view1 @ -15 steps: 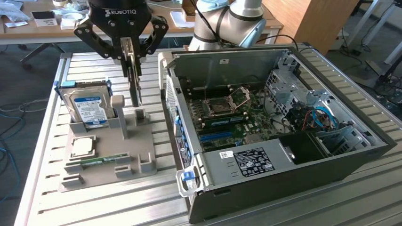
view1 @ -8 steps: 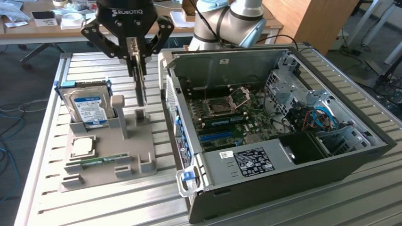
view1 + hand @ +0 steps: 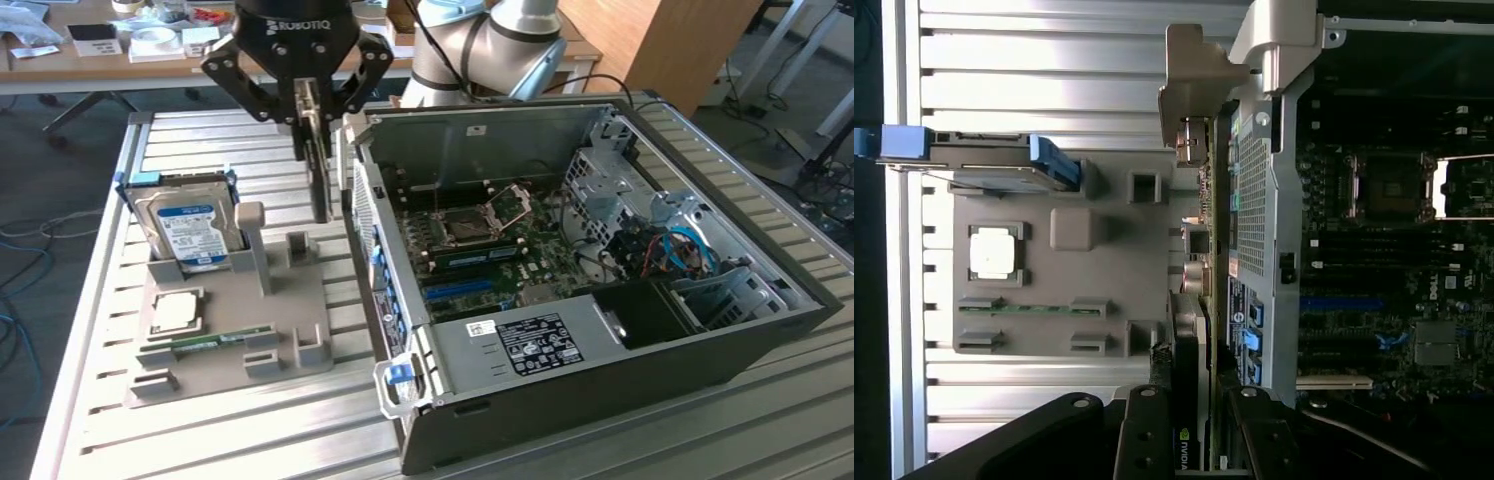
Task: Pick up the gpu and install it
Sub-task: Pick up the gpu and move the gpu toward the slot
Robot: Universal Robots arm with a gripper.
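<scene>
The gpu (image 3: 319,175) is a thin dark card that hangs upright, edge on, with my gripper (image 3: 310,112) shut on its top edge. It sits over the far end of the grey holder (image 3: 227,330), just outside the rear wall of the open computer case (image 3: 587,370). In the wrist view the gpu (image 3: 1189,330) runs away from my gripper (image 3: 1194,445). Its grey metal bracket (image 3: 1194,80) is at the far end, beside the case's perforated rear wall (image 3: 1254,200). The motherboard (image 3: 487,245) lies bare inside the case.
On the holder (image 3: 1104,270) stand a silver hard drive with a blue label (image 3: 187,225), a processor chip (image 3: 176,312) and a green memory stick (image 3: 214,343). The case takes up the right half of the slatted metal table (image 3: 240,430). A cluttered desk stands behind it.
</scene>
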